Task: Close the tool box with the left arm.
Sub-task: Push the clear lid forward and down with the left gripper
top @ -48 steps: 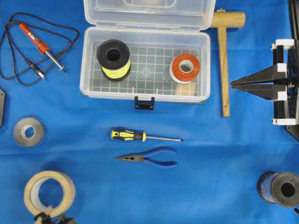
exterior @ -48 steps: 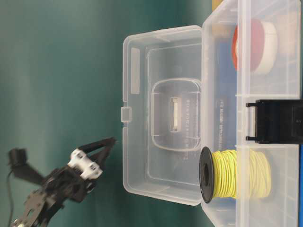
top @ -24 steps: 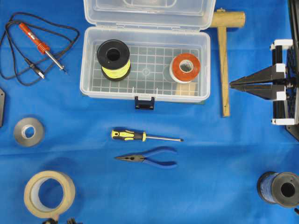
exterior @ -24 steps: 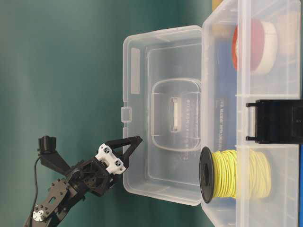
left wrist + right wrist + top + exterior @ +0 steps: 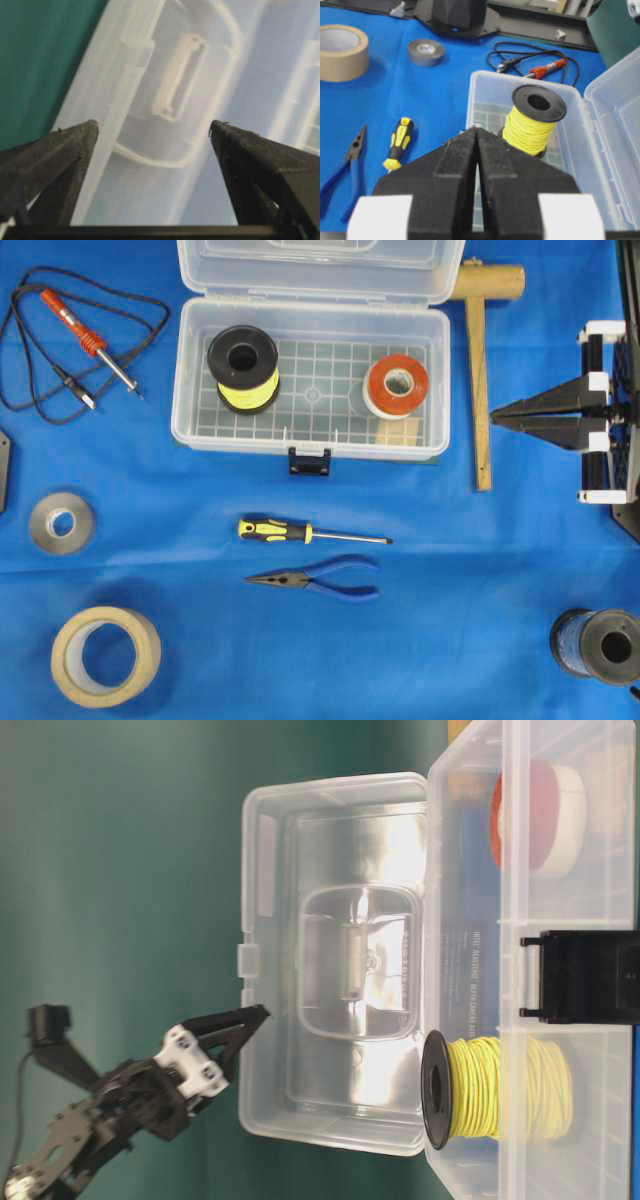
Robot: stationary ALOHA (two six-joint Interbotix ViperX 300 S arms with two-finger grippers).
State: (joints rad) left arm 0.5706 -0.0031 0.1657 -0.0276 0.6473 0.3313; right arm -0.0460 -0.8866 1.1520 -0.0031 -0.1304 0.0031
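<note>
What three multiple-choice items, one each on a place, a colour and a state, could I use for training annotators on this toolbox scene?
1. Where is the yellow wire spool?
A. inside the tool box
B. beside the pliers
C. on the tape roll

2. What colour is the pliers' handle?
A. red
B. blue
C. green

3. How is the tool box lid?
A. latched shut
B. removed
C. open

Answers: 1 A, it stands in the box's left half; 2 B, blue grips show from overhead; 3 C, the lid stands raised, with the left gripper, jaws apart, at its edge.

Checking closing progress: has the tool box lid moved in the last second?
Yes. In the table-level view the lid has swung left, away from the box base, its edge now nearer the left pincer.
</note>
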